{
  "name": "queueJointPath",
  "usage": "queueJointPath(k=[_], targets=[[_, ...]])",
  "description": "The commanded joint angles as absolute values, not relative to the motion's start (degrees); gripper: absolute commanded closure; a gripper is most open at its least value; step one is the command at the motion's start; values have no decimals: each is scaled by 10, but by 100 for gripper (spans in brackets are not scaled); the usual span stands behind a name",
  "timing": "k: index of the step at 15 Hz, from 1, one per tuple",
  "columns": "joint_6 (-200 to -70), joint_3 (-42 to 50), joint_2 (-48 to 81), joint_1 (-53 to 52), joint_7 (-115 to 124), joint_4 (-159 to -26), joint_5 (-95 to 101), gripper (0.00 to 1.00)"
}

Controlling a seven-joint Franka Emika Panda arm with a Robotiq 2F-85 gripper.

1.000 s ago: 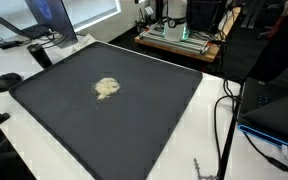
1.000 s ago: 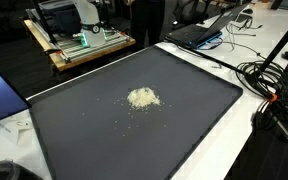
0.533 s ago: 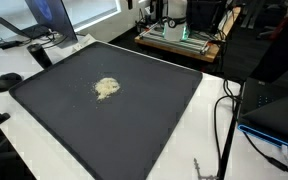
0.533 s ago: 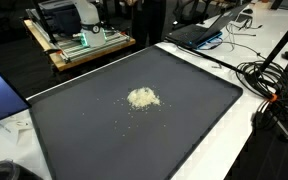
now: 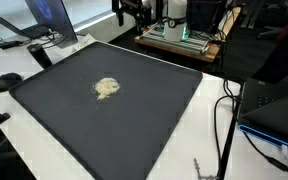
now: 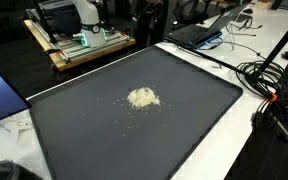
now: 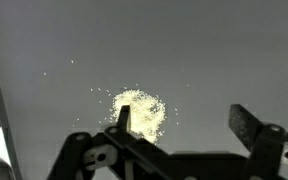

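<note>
Hovering entry, judged an approach stage: gripper [image 7: 184,125] is carried empty, jaws spread wide. Crumb pile [image 7: 139,112] is seen well beneath it, off-centre toward one finger, on the black mat [image 7: 224,50]. Centring, then lowering, is called for.

The big mat [image 5: 134,115] is dark grey and dull, with no shine. It looks a little rough, like rubber or cloth. The pile of crumbs [image 7: 140,110] on it is pale yellow, dry and grainy. The gripper [image 7: 184,122] is black, hard and dull. The desk [image 5: 209,120] is white and smooth. The cart [image 6: 59,58] behind looks like light wood.
</note>
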State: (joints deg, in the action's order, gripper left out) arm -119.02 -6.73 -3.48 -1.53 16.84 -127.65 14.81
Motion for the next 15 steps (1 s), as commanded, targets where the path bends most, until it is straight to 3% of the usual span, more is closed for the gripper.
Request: queueJointPath(k=[1, 9, 15], targets=[[-1168, -62, 54, -26, 227, -1191, 173, 0], [-1155, -32, 196, -79, 318, -1053, 204, 0], [-1281, -12, 191, -68, 315, -1124, 141, 0]])
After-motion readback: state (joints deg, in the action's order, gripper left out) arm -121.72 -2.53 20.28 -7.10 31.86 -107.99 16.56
